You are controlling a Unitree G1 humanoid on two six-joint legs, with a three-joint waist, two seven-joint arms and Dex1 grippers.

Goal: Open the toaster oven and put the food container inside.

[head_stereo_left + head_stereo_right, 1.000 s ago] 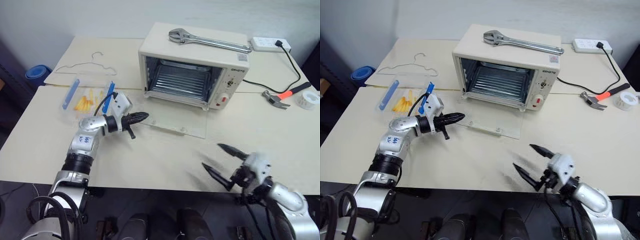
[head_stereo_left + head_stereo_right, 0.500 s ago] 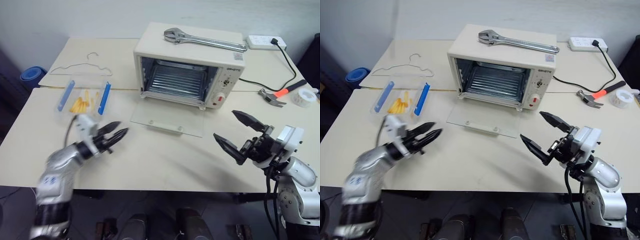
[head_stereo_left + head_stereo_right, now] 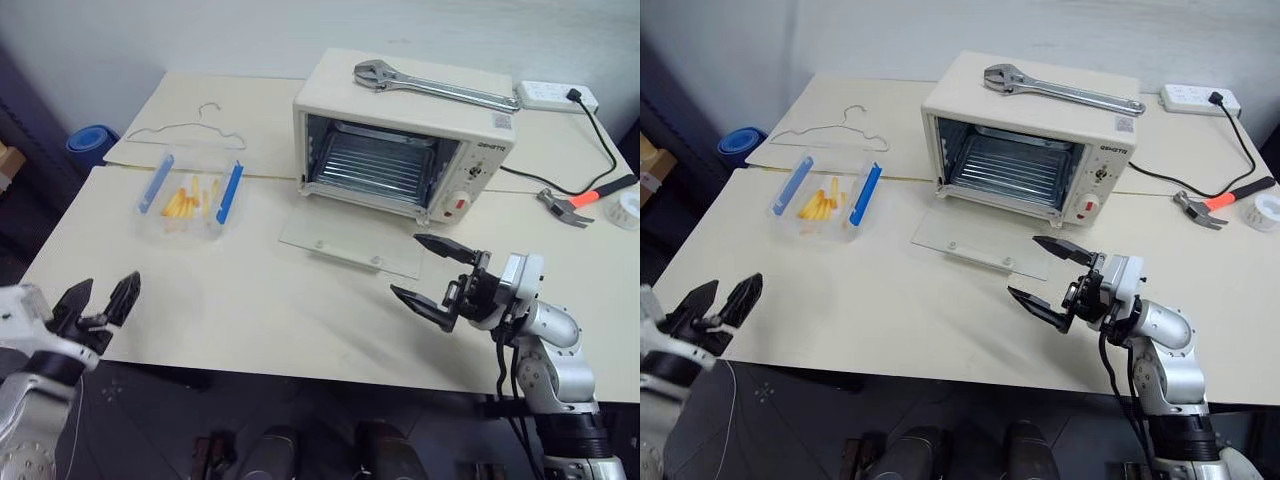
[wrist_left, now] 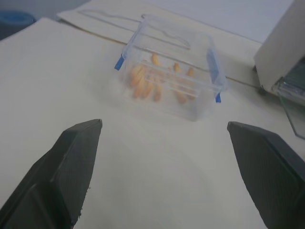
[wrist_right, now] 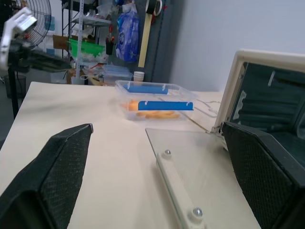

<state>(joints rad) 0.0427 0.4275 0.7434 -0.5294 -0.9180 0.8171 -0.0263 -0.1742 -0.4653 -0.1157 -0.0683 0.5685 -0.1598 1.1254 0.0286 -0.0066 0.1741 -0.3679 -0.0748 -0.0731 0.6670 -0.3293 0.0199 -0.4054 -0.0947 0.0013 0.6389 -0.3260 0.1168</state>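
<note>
- Desk (image 3: 250, 310): big open stretch between both arms and the goods; your reach is long, so a rushed sweep could overshoot.
- Toaster oven (image 3: 400, 140): door already down, glass flat on the desk, wire rack bare. Risk: your right arm sits just in front of that glass door; swing it carelessly and you knock or lean on the door.
- Wrench (image 3: 435, 85) lies on the oven top; jolt the oven and it may slide off.
- Food container (image 3: 190, 195): on the desk, left of the oven, well apart from both arms, lid clips blue. Smooth clear walls, so a shallow pinch may let it slip or tip.
- Right pincer (image 3: 432, 272): fingers wide apart, empty, touching nothing.
- Left pincer (image 3: 98, 298): at the near desk edge, fingers apart, empty, facing the container per the wrist view.
</note>
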